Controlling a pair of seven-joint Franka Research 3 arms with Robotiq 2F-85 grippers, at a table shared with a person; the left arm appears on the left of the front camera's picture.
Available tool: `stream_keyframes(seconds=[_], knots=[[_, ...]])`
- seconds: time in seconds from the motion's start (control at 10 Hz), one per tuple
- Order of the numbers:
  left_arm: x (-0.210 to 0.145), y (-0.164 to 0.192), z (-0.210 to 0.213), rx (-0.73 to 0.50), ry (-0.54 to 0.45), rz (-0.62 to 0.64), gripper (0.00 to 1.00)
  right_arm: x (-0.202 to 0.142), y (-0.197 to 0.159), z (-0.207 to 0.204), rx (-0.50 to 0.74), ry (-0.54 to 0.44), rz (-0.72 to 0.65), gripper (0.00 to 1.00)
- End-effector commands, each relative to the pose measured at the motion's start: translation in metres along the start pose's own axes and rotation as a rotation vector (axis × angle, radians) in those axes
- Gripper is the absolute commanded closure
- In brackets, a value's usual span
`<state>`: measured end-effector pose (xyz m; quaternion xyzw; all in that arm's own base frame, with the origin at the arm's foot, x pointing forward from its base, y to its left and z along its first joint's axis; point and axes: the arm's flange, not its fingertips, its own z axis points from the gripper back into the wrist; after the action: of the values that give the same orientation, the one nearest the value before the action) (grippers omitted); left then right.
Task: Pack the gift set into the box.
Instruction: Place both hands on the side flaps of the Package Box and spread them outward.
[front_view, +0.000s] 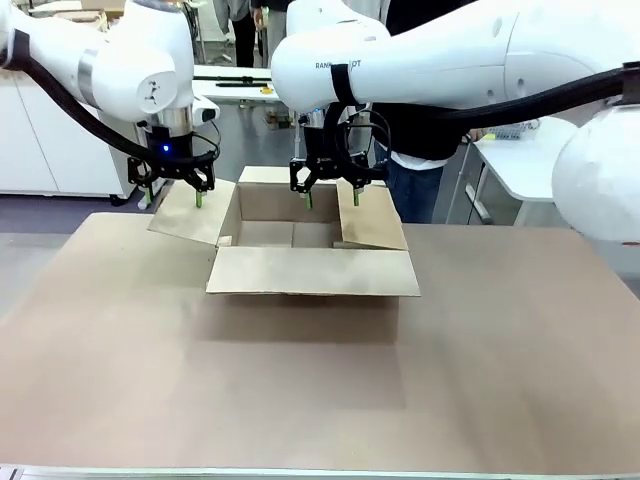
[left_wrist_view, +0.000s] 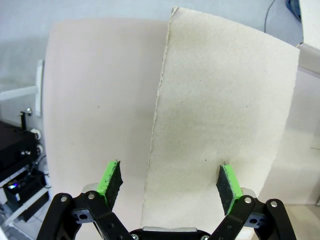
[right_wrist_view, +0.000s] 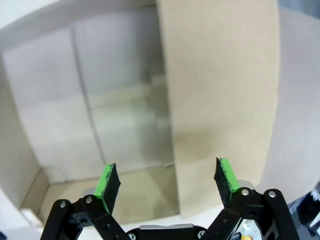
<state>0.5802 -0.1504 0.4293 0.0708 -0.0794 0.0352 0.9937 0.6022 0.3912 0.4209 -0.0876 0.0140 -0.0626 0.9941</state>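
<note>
The brown cardboard box (front_view: 310, 270) stands open on the table (front_view: 300, 400), three of its flaps splayed outward, the right one folded in over the opening, and its inside (right_wrist_view: 120, 120) bare. My left gripper (front_view: 173, 198) hangs open just above the box's left flap (left_wrist_view: 220, 115), the flap's edge running between its green pads (left_wrist_view: 111, 180). My right gripper (front_view: 331, 198) is open too, over the box's right side; in its wrist view the gripper (right_wrist_view: 167, 180) straddles the line where the right flap (right_wrist_view: 220, 90) meets the opening. The gift set is out of view.
A person in a dark top and jeans (front_view: 415, 185) stands behind the box at the far side. A white side table (front_view: 520, 150) sits at the back right. The brown table surface stretches wide in front of the box.
</note>
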Motion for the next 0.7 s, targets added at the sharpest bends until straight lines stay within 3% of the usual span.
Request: stream_keyframes(seconds=[0.0, 0.4, 0.6], knots=[[0.0, 0.002, 0.0, 0.018, -0.013, 0.006, 0.0, 0.006, 0.004, -0.011, -0.064, -0.052, -0.071, 0.0], [0.0, 0.002, 0.0, 0.018, -0.013, 0.006, 0.0, 0.005, 0.005, -0.03, -0.177, -0.148, -0.083, 0.0], [0.0, 0.002, 0.0, 0.018, -0.013, 0.006, 0.0, -0.002, -0.008, -0.027, -0.229, -0.116, -0.071, 0.0]])
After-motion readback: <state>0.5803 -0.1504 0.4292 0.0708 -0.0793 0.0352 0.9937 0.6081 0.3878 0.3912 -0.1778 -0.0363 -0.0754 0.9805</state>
